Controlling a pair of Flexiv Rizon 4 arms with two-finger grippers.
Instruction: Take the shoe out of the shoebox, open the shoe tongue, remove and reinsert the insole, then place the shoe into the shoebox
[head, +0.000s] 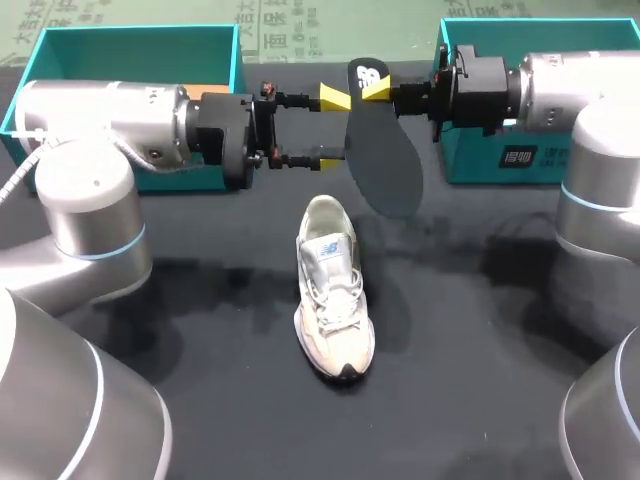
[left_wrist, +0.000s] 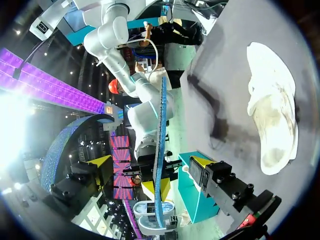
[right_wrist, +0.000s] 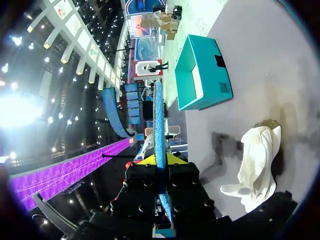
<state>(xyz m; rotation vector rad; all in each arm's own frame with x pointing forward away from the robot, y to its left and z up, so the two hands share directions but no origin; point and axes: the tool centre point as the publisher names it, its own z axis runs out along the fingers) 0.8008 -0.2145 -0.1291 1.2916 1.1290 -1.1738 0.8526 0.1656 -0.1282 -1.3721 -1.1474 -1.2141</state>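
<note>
Nearest me, the shoe (head: 333, 300) lies flat on the dark bench (head: 480, 330). It is out of the box. It is white and cream, with laces, and its open top faces up. Its long way runs from near to far. The toe points at me and the heel points away, toward my claws.

Just past the heel, up in the air, hangs the insole (head: 385, 165). It is thin, dark on its face and blue along its edge. My right claw (head: 377, 90) pinches its narrow end, the one with the white mark. The wide end hangs down toward the shoe's heel. So the insole lines up with the shoe about the same way, but it is above it and a bit to the right.

My left claw (head: 333, 126) is wide open and holds nothing. It has one tip on each side of the insole, very close to it.

I think the insole must go down and toward me to slide into the shoe.

Farthest back sit the teal left box (head: 130, 55) and right box (head: 495, 155), well apart from the shoe.
</note>
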